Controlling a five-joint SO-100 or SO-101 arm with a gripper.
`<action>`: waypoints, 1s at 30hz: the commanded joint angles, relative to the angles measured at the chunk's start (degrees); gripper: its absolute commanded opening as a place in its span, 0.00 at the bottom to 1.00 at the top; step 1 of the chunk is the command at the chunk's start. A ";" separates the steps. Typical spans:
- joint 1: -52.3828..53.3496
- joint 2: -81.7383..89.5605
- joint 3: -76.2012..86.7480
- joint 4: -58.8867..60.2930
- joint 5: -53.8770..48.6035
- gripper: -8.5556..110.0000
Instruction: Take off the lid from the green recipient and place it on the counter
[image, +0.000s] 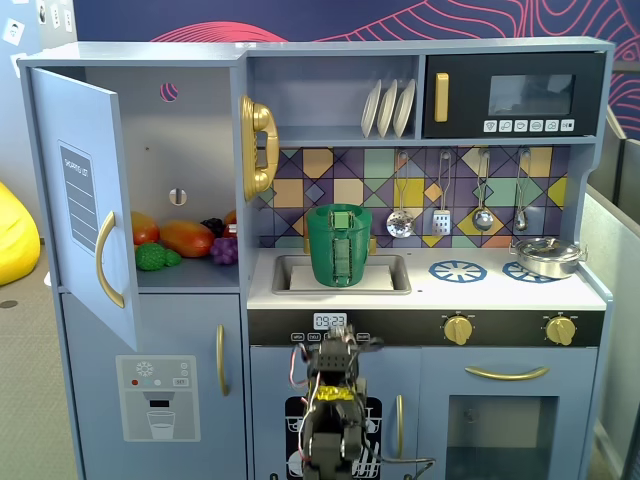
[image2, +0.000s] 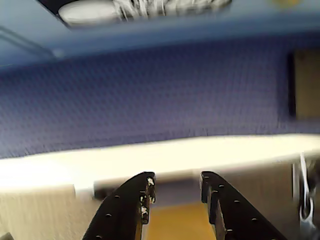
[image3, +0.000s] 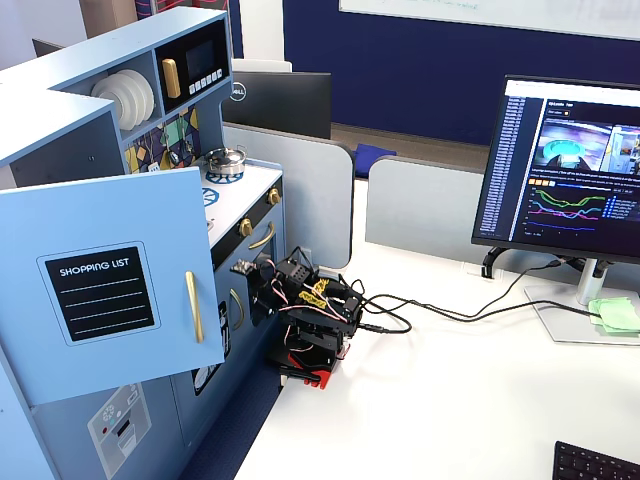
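The gripper (image2: 175, 187) filled the bottom of the wrist view, its two black jaws apart with nothing between them, pointed at blurred blue panels rather than at any task thing. In a fixed view the folded arm (image: 330, 400) sat low before the toy kitchen, well below the green recipient (image: 340, 245), which stood upright in the sink of the counter (image: 500, 290). Whether the lid sat on it could not be told.

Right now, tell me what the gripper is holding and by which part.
Nothing. In the wrist view the gripper is open, with only empty space between its fingers. The green recipient stands untouched in the sink.
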 joint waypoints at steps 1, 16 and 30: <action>-1.67 -7.65 -20.13 -9.58 0.79 0.07; 1.14 -25.31 -47.99 -44.74 -1.67 0.39; 5.62 -34.45 -51.42 -48.16 -4.31 0.40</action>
